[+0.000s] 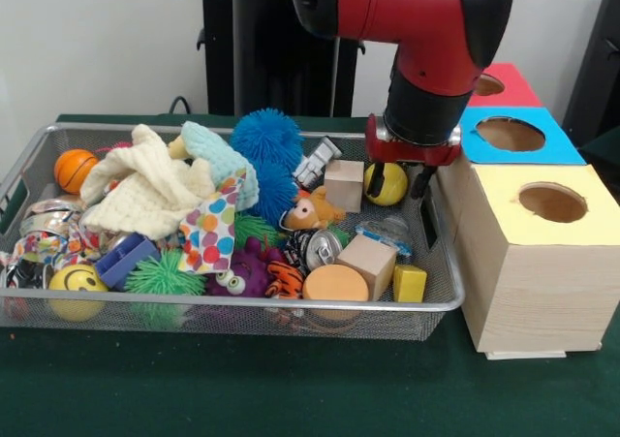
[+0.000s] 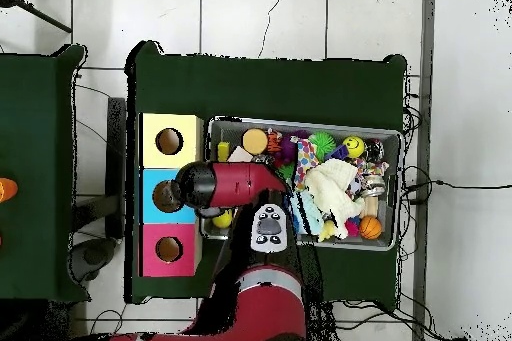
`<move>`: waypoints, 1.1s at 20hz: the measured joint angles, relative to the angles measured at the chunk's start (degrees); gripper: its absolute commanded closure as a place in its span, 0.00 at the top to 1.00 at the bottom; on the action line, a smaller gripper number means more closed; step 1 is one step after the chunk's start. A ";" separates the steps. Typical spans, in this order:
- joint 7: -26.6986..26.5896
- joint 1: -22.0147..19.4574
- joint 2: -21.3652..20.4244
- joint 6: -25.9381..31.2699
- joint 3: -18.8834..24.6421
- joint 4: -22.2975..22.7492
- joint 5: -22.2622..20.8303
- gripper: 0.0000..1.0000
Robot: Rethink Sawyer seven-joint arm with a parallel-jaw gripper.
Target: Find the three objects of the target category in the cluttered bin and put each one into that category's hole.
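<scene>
- gripper [image 1: 399, 181] low in wire bin [image 1: 441, 296], far corner beside boxes, fingers wide open by yellow ball [image 1: 391, 185]; grasp unclear
- yellow box [image 1: 538, 253], blue box [image 1: 511, 137], red box [image 1: 502, 85] holes just beside bin

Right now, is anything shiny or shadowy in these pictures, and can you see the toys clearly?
In the front view, light glints off the red arm and the bin's wire rim, and the gripper shades the yellow ball beneath it. The toys near the front look fairly clear. In the overhead view, the toys are tiny and hard to tell apart, and the arm hides just an edge of the blue box hole.
</scene>
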 measured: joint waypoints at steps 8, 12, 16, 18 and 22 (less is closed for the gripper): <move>0.00 -2.46 4.79 0.05 1.15 -4.25 0.01 1.00; 0.00 -3.56 5.01 1.42 1.88 -5.18 0.02 1.00; 0.00 -4.35 5.10 1.98 2.70 -5.52 0.01 1.00; 0.01 -4.47 5.09 1.99 2.89 -5.53 0.01 1.00; 0.01 -4.73 5.08 2.04 3.14 -5.53 0.01 1.00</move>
